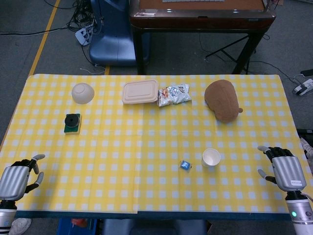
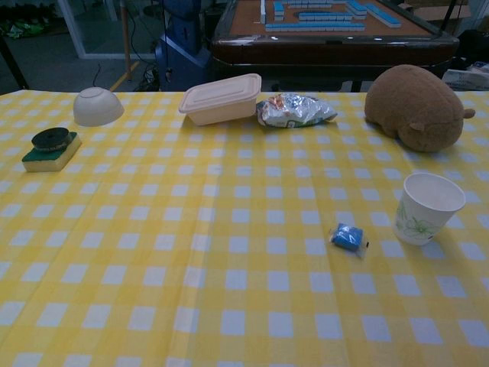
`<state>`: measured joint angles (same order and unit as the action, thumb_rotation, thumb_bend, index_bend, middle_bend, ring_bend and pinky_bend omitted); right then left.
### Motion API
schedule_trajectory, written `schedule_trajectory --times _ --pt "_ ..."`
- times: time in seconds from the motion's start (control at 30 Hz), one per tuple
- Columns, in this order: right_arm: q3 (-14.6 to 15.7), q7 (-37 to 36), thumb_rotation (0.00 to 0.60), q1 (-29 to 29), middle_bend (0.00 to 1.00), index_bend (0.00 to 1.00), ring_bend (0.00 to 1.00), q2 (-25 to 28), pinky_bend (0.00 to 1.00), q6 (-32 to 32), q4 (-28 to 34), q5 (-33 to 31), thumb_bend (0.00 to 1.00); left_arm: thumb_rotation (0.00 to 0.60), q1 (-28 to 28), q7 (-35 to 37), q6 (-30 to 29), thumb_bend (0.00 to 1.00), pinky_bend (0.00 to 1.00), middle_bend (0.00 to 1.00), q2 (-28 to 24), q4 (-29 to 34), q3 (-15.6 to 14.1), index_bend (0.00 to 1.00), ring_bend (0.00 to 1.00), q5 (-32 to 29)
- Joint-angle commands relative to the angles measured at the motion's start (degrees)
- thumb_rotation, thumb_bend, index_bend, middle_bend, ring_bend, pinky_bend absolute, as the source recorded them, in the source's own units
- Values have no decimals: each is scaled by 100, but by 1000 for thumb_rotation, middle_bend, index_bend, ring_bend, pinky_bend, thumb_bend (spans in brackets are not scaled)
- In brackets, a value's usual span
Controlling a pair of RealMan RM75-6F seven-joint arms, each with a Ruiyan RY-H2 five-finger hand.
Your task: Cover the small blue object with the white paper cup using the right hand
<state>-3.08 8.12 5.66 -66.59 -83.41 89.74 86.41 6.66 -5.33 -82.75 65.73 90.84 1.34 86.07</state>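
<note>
The white paper cup (image 1: 211, 157) stands upright on the counter (image 1: 146, 186), mouth pointing straight up, its long axis vertical, in the near right part of the yellow checked cloth. Just beside it, toward the middle, lies the small blue object (image 1: 185, 165), flat on the cloth and apart from the cup; in the chest view its longer side runs roughly left to right.

Over at the right edge, the right robot hand (image 1: 282, 166) hovers well above the cloth near the counter's front corner, fingers spread, gripping nothing, with open cloth between it and the cup. The left robot hand (image 1: 19, 176) sits at the opposite front corner, fingers loosely apart and holding nothing as well.

There is plenty of bare cloth around the cup and the blue object, in front and to both sides. Everything else sits well back: the brown plush toy (image 1: 222, 100) beyond the cup, the foil snack bag (image 1: 173, 94) touching the lidded food box (image 1: 140, 91) at centre rear, the upturned white bowl (image 1: 82, 93) at far left, and a green sponge (image 1: 72, 125) with a black disc on top.
</note>
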Motion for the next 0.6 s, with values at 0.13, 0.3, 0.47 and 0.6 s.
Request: schedule_trajectory --times 0.13,0.3,0.47,0.6 --pt "0 141 600 46 389 282 306 -56 354 101 -23 -51 106 600 -19 39 -1 422 441 573 -47 17 7 318 415 -52" --pt "9 127 600 91 389 281 306 -60 357 54 -10 108 105 600 -31 49 4 422 441 573 -67 20 -9 317 415 -55" --pt "27 206 600 165 462 282 539 -83 779 -14 60 358 81 600 -41 174 0 422 484 573 -121 61 5 317 415 -79" --pt "11 676 600 382 664 281 751 43 910 280 425 441 21 600 -43 238 -32 422 498 573 -151 72 23 317 415 -63"
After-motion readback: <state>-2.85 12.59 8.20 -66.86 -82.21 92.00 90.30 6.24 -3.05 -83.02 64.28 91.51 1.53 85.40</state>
